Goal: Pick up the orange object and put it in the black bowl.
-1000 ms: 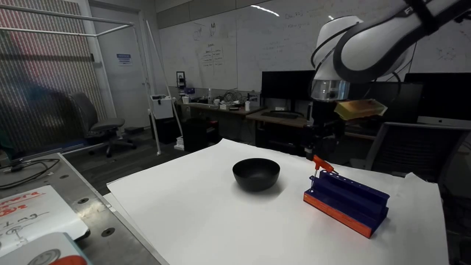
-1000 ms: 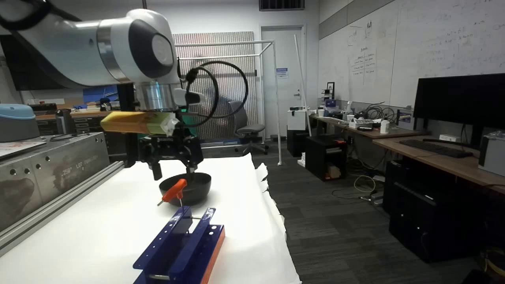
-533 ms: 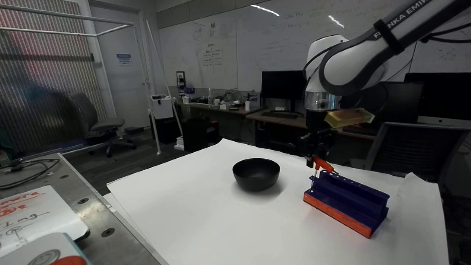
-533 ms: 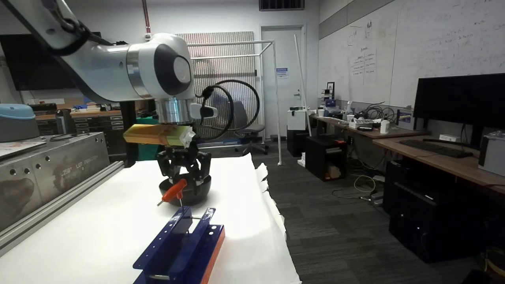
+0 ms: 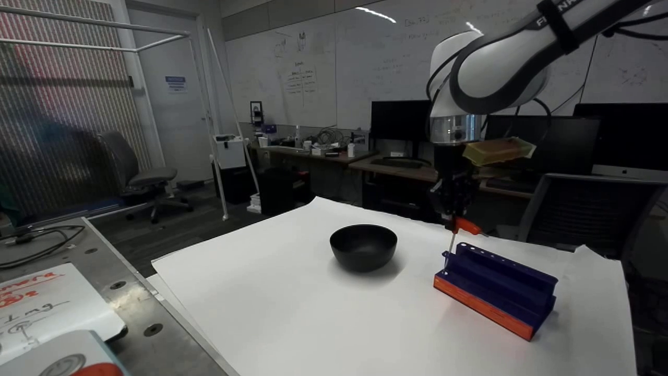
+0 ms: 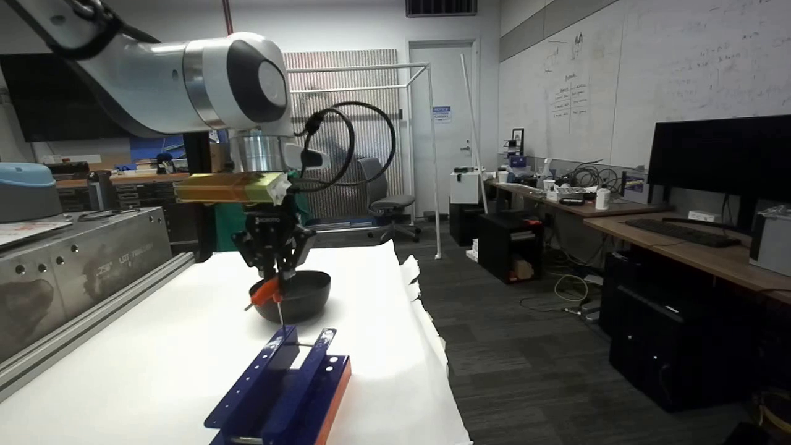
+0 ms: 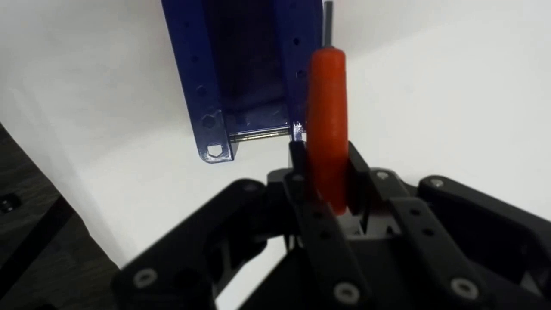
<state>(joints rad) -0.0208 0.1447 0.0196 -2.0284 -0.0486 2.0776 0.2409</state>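
The orange object (image 7: 328,99) is a slim orange-red handle with a thin metal shaft, like a T-handled hex key. My gripper (image 7: 327,172) is shut on the handle, one finger against each side. In both exterior views the handle (image 5: 468,226) sits tilted above one end of the blue rack, and its shaft (image 6: 280,314) still runs down to the rack. The black bowl (image 5: 364,256) stands upright on the white table cover, apart from the rack. In an exterior view the bowl (image 6: 315,296) is partly covered by the gripper and handle. It does not show in the wrist view.
The blue rack (image 5: 496,277) with an orange-red base lies directly below the gripper. A metal bench (image 5: 135,308) borders the white table cover (image 5: 271,313). A yellow taped block (image 6: 228,188) is fixed to the wrist, and a cable loop (image 6: 371,123) sticks out from the arm.
My gripper came down over the orange handle, closed on it and has risen a little. The handle is slightly higher, and the blue rack has shifted a little. The bowl has stayed put.
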